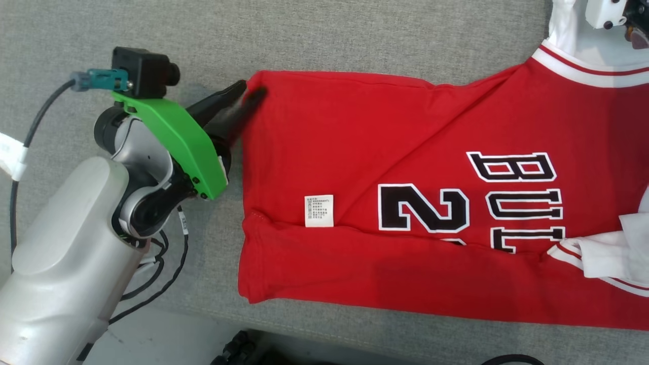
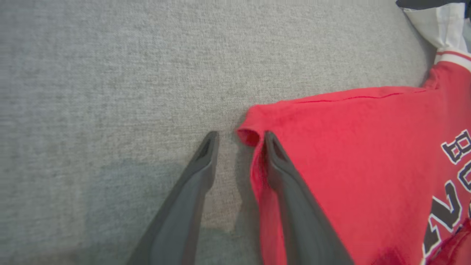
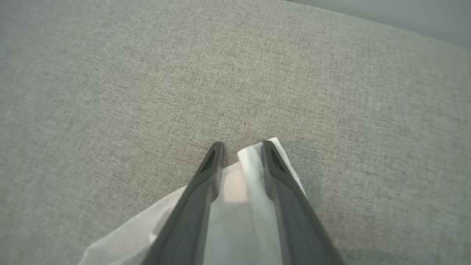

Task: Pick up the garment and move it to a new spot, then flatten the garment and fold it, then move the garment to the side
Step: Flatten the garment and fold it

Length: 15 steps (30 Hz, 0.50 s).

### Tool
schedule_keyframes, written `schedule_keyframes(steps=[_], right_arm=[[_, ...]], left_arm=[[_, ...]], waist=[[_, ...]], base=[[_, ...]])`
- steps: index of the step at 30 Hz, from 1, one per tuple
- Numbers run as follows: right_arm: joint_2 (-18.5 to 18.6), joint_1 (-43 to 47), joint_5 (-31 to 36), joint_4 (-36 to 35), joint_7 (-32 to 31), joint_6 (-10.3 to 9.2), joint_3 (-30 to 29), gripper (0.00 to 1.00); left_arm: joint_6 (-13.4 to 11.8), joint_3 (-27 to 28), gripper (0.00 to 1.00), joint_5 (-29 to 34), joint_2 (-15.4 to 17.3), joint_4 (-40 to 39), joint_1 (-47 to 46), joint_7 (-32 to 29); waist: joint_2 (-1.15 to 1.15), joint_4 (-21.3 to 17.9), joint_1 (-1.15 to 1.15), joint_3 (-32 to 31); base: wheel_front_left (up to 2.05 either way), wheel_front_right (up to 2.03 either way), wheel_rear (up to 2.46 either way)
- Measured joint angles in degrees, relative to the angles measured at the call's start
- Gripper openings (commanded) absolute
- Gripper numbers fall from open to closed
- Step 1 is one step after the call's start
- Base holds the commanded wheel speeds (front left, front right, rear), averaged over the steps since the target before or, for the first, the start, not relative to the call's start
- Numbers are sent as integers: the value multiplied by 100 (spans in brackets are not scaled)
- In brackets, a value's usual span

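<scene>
Jersey at the moment of grasp. The red garment [image 1: 405, 152] lies spread on the grey cloth surface [image 1: 355, 35]. I see my left gripper [image 2: 239, 136] half open astride its hem corner [image 2: 257, 117], nothing pinched. My right gripper [image 3: 241, 145] stands narrower around the white sleeve [image 3: 254, 165]; whether it grips, I cannot tell

Grey woven fabric covers the worktop [image 1: 355, 40]; past its near edge, pale floor [image 1: 167, 344] and a dark ridged object [image 1: 237, 351].
</scene>
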<state>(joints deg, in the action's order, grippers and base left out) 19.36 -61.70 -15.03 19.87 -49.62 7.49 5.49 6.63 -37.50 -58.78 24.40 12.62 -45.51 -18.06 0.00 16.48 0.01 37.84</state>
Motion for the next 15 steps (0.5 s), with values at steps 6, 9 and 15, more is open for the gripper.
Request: schedule_keyframes(steps=[6, 9, 15], right_arm=[[-22, 3, -337, 14, 403, 0, -250, 0], [14, 9, -498, -67, 504, 0, -370, 0], [32, 147, -775, -327, 595, 0, -527, 0]], left_arm=[[38, 155, 0, -101, 179, 120, 70, 314], [-16, 289, 0, -102, 304, 162, 192, 481], [-127, 430, 0, -118, 486, 147, 373, 586]], waist=[[0, -143, 0, -157], [0, -240, 0, -275], [0, -453, 0, -449]], base=[[0, 0, 0], [0, 0, 0], [0, 0, 0]])
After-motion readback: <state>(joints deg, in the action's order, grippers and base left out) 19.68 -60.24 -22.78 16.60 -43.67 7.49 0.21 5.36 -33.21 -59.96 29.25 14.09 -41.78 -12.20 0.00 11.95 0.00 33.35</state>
